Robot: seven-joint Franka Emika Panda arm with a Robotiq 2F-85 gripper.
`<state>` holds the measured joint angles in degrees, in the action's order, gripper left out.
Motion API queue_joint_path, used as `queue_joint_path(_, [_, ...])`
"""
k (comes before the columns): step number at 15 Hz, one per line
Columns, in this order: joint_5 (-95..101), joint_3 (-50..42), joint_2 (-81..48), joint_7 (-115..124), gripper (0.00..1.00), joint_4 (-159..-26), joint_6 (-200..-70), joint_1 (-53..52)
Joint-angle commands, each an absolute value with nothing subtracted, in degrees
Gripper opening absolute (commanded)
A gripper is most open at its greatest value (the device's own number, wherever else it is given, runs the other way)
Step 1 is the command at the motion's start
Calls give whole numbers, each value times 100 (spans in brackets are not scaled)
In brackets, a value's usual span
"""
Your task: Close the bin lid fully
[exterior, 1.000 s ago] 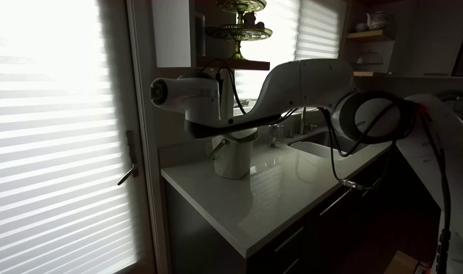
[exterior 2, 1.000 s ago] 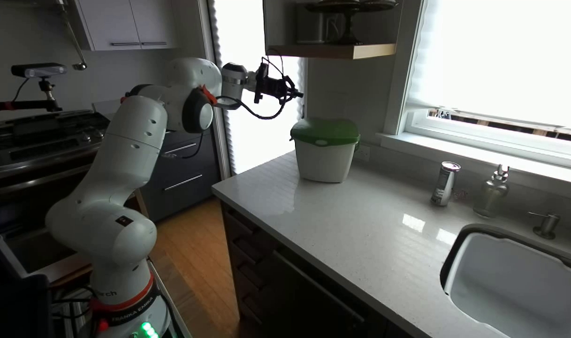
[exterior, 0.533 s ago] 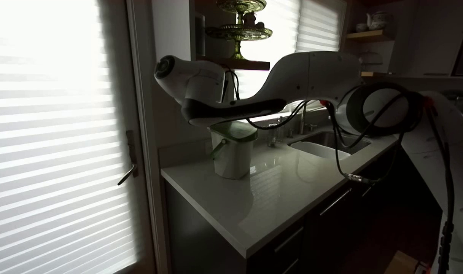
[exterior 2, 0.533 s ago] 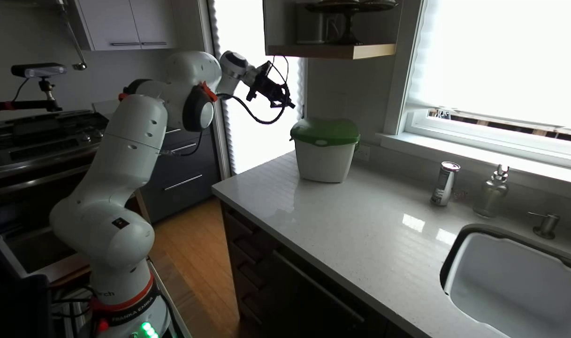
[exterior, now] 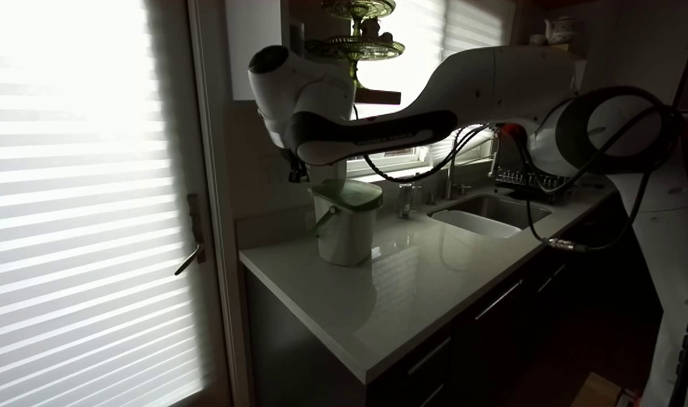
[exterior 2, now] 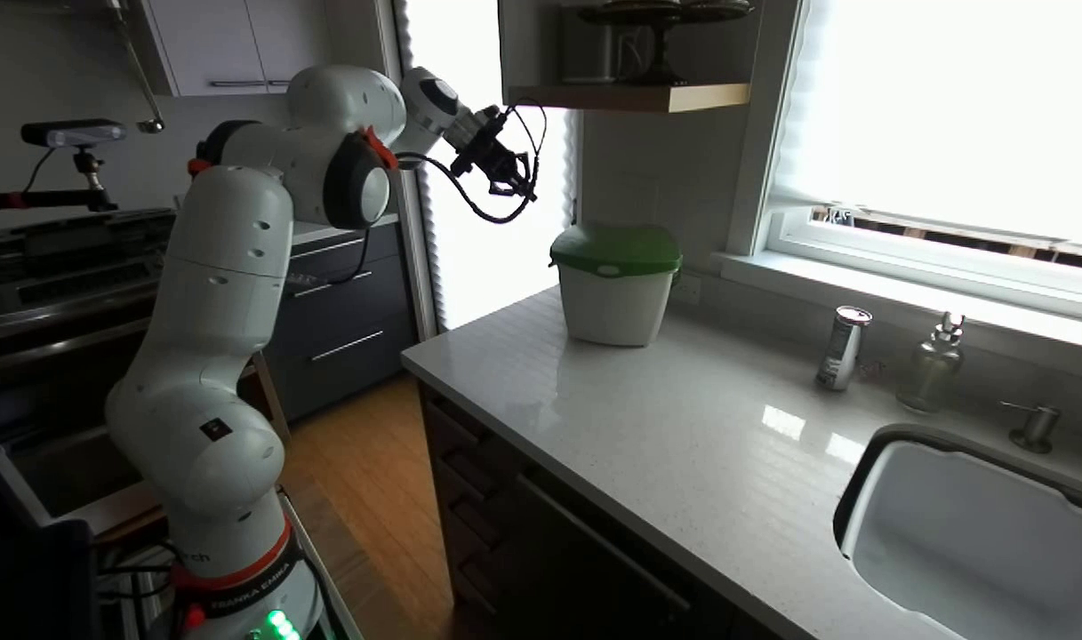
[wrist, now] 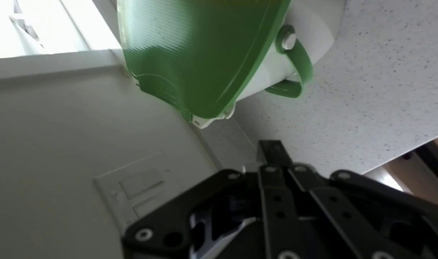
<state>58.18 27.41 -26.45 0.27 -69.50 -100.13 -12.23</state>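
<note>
Probably need to bring the gripper point(wrist: 275, 153), pinched together on nothing (well apart from everything), from lower centre of the wrist view up and left to the green lid point(wrist: 204, 50), atop the white bin point(wrist: 310, 27) at upper centre.

Lid point(wrist: 204, 54) cropped in wrist view, stove point(exterior 2: 69, 276) cropped in exterior view 2

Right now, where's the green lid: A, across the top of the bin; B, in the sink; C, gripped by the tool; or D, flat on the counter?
A: both exterior views show the green lid on top of the white bin, the tool apart from it.
</note>
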Motion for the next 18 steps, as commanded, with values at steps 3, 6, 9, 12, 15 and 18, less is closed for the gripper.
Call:
queue_joint_path(3, [4542,3308,-2231,-1145,0,-7485,-10523,-726])
queue_joint_path(6, [3504,3637,-1982,-1717,0,-7427,-10019,-552])
queue_joint_path(9, [2668,3720,-1660,-1954,0,-7334,-8888,-408])
queue_joint_path(12, [2032,3659,-1214,-1894,0,-7399,-7910,-240])
queue_joint_path(15, [1422,3611,-721,-1860,0,-7596,-7338,1])
queue_joint_path(18, [835,3488,53,-1668,0,-8191,-7529,321])
